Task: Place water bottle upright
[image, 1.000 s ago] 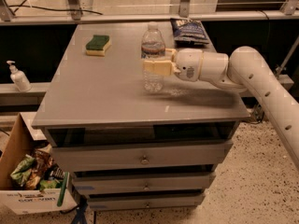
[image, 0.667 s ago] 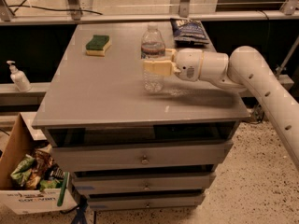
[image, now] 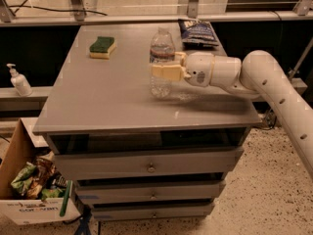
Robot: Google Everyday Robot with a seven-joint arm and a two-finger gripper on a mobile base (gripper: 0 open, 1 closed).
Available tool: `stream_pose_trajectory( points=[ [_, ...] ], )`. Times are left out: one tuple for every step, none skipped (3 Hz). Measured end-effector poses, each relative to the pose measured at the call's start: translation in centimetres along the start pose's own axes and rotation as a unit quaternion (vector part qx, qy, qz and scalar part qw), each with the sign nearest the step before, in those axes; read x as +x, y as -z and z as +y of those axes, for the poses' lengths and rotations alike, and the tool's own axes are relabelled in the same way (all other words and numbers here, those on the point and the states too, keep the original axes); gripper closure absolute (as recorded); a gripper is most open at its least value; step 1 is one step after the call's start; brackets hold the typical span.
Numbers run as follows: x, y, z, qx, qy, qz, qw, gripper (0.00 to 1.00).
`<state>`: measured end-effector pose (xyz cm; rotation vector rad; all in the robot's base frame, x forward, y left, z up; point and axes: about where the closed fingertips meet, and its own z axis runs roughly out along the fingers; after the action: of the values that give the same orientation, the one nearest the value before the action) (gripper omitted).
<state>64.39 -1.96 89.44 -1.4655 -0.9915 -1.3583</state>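
The clear, ribbed water bottle (image: 162,58) stands upright near the middle of the grey tabletop (image: 107,97), cap at the top. My gripper (image: 165,65) reaches in from the right on a white arm. Its pale fingers (image: 166,72) sit on either side of the bottle's middle, opening to release it. The bottle's base rests on the table surface.
A green and yellow sponge (image: 102,46) lies at the back left of the table. A dark snack bag (image: 198,32) lies at the back right. A white pump dispenser (image: 18,81) stands on a ledge to the left. A cardboard box of packets (image: 29,185) sits on the floor at lower left.
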Motion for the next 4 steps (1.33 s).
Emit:
stream_pose_trajectory(
  points=[
    [-0.1,0.9,-0.5,-0.001,-0.001,0.004,1.0000,0.12],
    [0.1,1.6,-0.8,-0.002,-0.001,0.006,1.0000,0.00],
    [0.3,1.8,-0.9,-0.002,0.000,0.006,1.0000,0.00],
    [0.5,2.0,-1.0,-0.004,0.000,0.003,1.0000,0.00]
  ],
)
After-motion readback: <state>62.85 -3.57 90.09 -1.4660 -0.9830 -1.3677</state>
